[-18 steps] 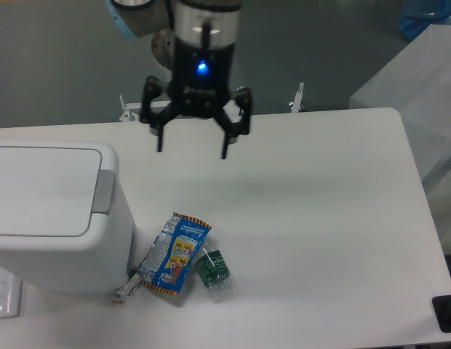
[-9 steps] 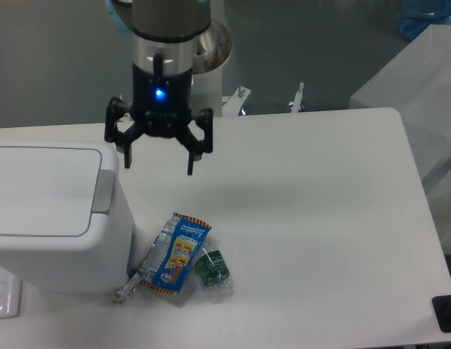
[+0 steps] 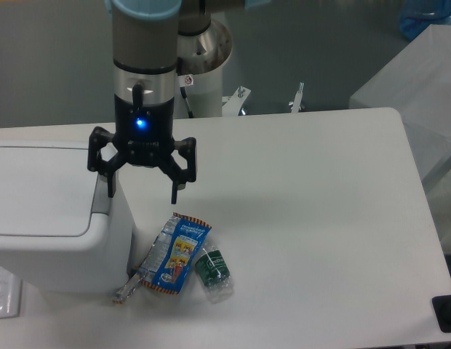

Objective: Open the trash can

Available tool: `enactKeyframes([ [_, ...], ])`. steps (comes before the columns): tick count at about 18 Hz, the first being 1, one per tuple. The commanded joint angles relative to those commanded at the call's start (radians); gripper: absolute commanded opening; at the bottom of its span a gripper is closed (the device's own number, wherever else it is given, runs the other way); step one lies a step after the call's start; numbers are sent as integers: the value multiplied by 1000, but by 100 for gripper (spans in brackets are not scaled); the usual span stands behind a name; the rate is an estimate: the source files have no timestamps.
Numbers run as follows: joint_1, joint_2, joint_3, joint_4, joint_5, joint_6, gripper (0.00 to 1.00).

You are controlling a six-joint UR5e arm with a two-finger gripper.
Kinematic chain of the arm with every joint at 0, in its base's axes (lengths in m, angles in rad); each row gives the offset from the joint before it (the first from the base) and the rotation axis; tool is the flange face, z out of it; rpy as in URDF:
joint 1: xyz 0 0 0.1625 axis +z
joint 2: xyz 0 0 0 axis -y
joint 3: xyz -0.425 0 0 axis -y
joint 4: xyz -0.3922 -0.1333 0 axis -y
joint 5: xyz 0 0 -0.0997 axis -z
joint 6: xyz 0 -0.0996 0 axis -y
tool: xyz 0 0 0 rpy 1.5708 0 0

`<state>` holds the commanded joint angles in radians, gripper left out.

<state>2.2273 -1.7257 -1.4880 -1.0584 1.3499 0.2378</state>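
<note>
I have the hand [image 3: 142, 195] with fingers spread apart, empty, at left of centre. It hangs above the trash can [image 3: 54, 218] edge, where the grey push strip [image 3: 102, 193] sits, so I judge a press there comes next

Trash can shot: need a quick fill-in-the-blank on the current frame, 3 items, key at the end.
1. The lid of the large boxy white plastic trash can is ____.
2. The black two-finger gripper hangs with its jaws ____, one finger over the can's grey push strip.
3. The blue snack wrapper lies on the white table between the trash can and a small ____ bottle with a green label.

Missing words: closed; open; clear plastic
</note>
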Motion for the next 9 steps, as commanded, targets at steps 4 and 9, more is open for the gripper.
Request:
enactKeyframes([
  [4, 0, 2, -17, 2, 2, 0, 100],
  [9, -8, 8, -34, 2, 3, 0, 100],
])
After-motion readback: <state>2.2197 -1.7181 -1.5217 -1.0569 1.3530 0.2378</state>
